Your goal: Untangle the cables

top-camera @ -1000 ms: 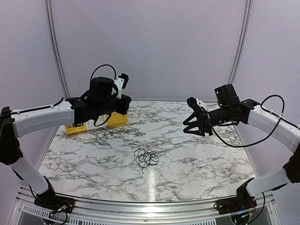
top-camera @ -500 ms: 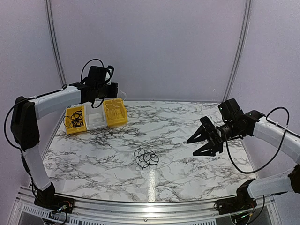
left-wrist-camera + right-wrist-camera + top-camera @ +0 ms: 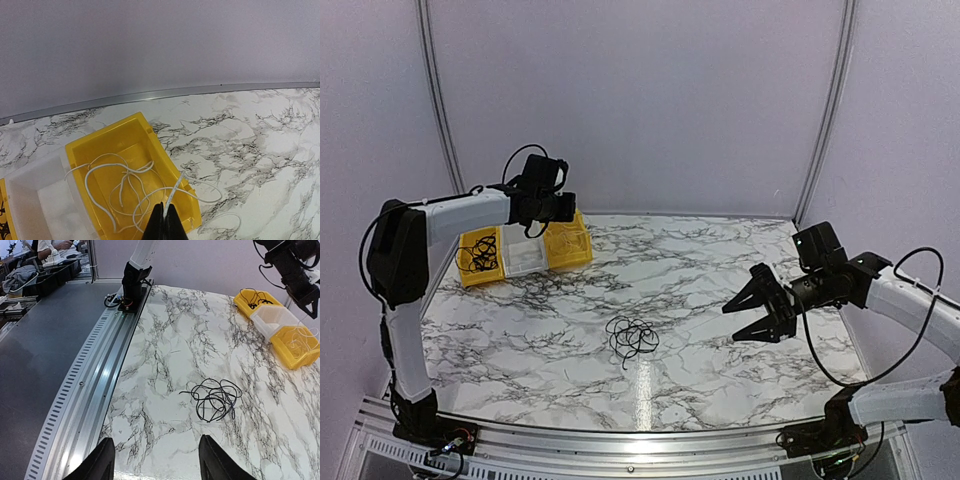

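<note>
**Ref. landmark:** black tangle [image 3: 632, 338] of thin cables, lying flat mid-table [image 3: 720, 260] in loose overlapping loops.

**L gripper** [image 3: 164, 220]: jaws pinched tight on the white cable [image 3: 131, 176]. It sits well beyond the tangle and to its left, over the yellow bin [image 3: 100, 132] that flanks the white bin [image 3: 35, 190]. Most of the white cable is coiled inside that bin. One loop hangs over the rim on the tangle side and lies on the marble.

**R gripper** [image 3: 748, 320]: jaws spread wide, nothing between them. It hovers to the right of the tangle, well apart and off the surface. The wrist view shows the tangle ahead of both fingers [image 3: 100, 462].

**Assessment (judgement):** two steps in hand. L is depositing the white cable, and R is lining up for the next black strand.

**Recs:**
- L: before letting go, shift away from the tangle so the overhanging loop drags inside the rim. Otherwise the cable's wt. may pull it back out.
- R: approx. vertical approach. Aim for an outer loop or free end on the side facing the gripper, not the dense centre.
- R: close on one strand only and lift slowly. If the whole bunch rises, set it down and re-pick.
- Plug ends not discernible at this res.
</note>
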{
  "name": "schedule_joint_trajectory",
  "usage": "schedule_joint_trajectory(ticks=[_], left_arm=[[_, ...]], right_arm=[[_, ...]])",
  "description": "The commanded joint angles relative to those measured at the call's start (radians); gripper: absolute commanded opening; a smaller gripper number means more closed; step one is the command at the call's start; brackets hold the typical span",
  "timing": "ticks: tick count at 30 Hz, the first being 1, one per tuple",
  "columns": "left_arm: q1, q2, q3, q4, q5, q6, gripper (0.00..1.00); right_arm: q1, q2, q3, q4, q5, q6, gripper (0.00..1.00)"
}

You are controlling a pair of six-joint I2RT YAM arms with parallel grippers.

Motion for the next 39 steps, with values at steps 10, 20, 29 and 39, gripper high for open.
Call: schedule_joint_trajectory(ticks=[10,20,29,39], left_arm=[[0.063,0.063,0.040,-0.021,-0.121,-0.038,0.00],[0.074,0.206,0.144,-0.023,-0.082,-0.097,0.00],[0.075,0.324,0.201,-0.026,-0.080,-0.166,0.00],[0.073,0.260,0.172,-0.023,-0.072,-0.170,0.26]], right_arm=[[-0.004,0.018,-0.005,0.065,0.060,0.036,0.57],[-0.004,0.042,-0.008,0.079,0.097,0.045,0.57],[-0.006,0.051,-0.014,0.087,0.109,0.055,0.57],[-0.006,0.066,-0.009,0.086,0.118,0.052,0.57]])
